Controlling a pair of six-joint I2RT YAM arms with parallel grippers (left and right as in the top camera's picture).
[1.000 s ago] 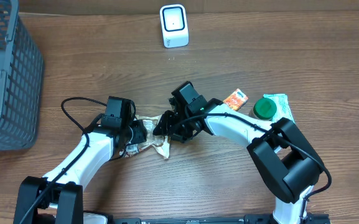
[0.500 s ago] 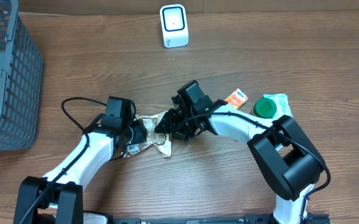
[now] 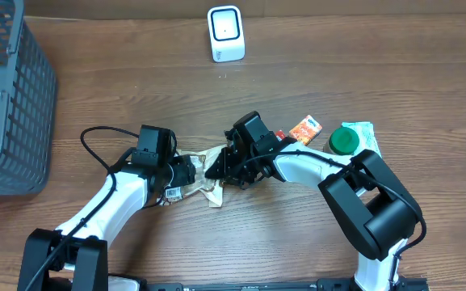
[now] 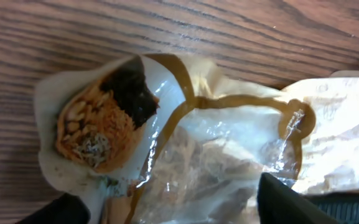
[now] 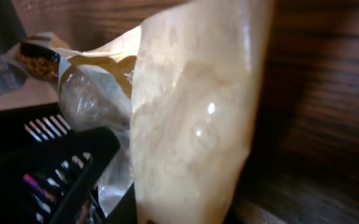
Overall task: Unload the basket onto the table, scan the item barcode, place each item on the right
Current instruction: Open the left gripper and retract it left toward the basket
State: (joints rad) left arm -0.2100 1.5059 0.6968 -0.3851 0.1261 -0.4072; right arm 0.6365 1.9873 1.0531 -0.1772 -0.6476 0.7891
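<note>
Snack packet (image 3: 194,184): crinkled clear-and-tan wrapper with a printed food picture at one end. It lies on the table well on the robot's side of the white scanner (image 3: 225,33). Left gripper (image 3: 186,171) sits low over it, fingers spread. Right gripper (image 3: 219,168) reaches in from the opposite side, pinching the packet's end.

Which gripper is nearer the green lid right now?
Right. The right gripper sits at the end of the snack packet closer to the green lid, which lies off to its right. The left gripper is at the packet's opposite end, farther away.
</note>
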